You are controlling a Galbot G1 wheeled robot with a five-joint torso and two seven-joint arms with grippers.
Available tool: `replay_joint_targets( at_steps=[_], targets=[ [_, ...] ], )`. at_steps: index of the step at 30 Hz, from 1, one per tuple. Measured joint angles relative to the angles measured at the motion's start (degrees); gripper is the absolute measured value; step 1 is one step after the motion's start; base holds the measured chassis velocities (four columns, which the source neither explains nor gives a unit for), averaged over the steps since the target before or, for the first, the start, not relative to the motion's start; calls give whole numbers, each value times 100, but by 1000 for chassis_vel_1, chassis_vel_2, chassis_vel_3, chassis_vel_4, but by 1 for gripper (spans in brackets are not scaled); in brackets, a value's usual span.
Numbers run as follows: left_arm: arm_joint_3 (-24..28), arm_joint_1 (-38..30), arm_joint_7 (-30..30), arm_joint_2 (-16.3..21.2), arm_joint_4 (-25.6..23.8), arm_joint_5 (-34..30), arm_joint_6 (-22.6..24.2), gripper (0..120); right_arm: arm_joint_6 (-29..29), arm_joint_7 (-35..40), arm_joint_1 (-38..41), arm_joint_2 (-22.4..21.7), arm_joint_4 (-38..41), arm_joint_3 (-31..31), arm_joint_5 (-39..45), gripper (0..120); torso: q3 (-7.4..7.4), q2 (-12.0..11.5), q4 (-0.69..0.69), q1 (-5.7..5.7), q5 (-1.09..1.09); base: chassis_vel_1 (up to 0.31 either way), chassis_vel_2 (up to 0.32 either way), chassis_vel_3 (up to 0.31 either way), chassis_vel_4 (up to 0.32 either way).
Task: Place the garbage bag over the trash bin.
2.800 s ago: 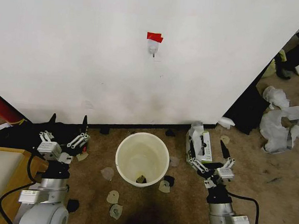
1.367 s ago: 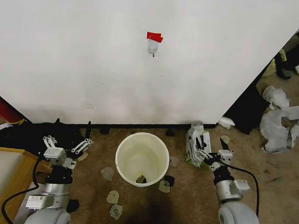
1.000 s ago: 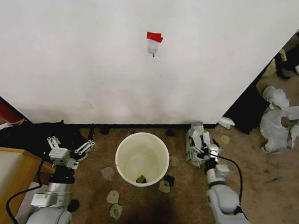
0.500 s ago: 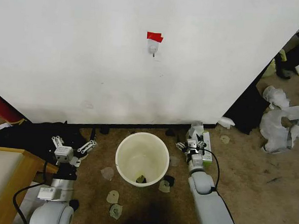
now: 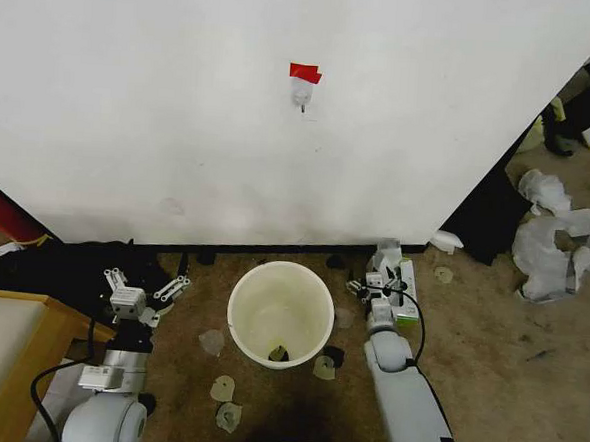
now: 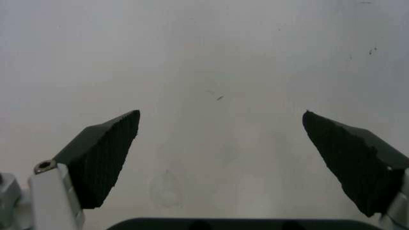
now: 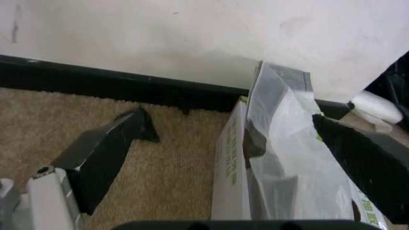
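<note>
Reaching for the garbage bag poking from the green and white box at the trash bin's three o'clock, your right hand was spread wide. You needed one finger either side of the film, pinching only plastic, not cardboard. Your left hand waited spread at nine o'clock.

White wall w/ black baseboard, brown carpet, wooden table corner

head view high, facing down, wrist views close, facing wall
</note>
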Motion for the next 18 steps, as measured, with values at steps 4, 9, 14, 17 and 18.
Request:
replay_joint_targets(
  at_steps=[4, 9, 14, 17, 18],
  targets=[
    [4, -15, -1, 2, 32, 15, -10, 100, -326, 146, 94, 0, 0, -138, 3, 100, 0, 0, 0, 0, 0, 0, 0, 0, 0],
    [6, -30, -3, -1, 73, 57, -35, 100, -790, 313, 273, 1, -48, -304, 62, 100, 0, 0, -1, 0, 0, 0, 0, 0, 0],
    [22, -42, -3, -28, 99, 137, -49, 100, -1159, 434, 426, 65, -108, -446, 30, 100, 0, 0, 0, 0, 0, 0, 0, 0, 0],
    [23, -45, -3, -37, 107, 151, -51, 100, -1301, 486, 444, 76, -99, -478, 14, 100, 0, 0, 0, 0, 1, 0, 0, 0, 0],
    [21, -45, -3, -42, 117, 159, -56, 100, -1383, 518, 447, 75, -90, -504, -12, 100, 0, 0, 0, 0, 0, 0, 0, 0, 0]
  ],
)
